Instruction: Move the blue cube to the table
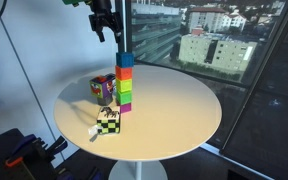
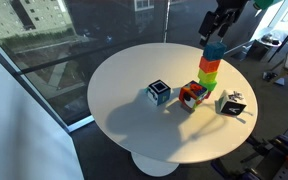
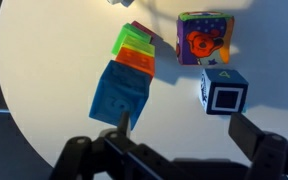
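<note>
Fingers (image 3: 259, 145) spread wide, nothing held. Gripper (image 1: 108, 36) hangs above the tower, off to one side. Blue cube (image 3: 119, 95) is the tower's top block, not yet on the table (image 1: 174, 125). Tower stands near the table's middle.

Wrist view has the cube off-centre, close to one finger. My call:
- Shift sideways until it's centred between the jaws and square to two flat faces.
- Drop straight down and grip the top cube only.
- Lift vertically so the orange cube (image 1: 125, 71) beneath isn't dragged and the tower toppled.
- Set down on bare top towards the edge.

Count:
- Tower: 1 blue cube, 1 orange cube, 1 yellow cube, 1 green cube (image 1: 125, 84), 1 magenta cube (image 1: 125, 98). There's nothing more underneath.
- Loose beside it: 1 picture cube (image 3: 204, 38), 1 black-and-white patterned cube (image 3: 224, 92), 1 chequered cube (image 1: 107, 121).
</note>
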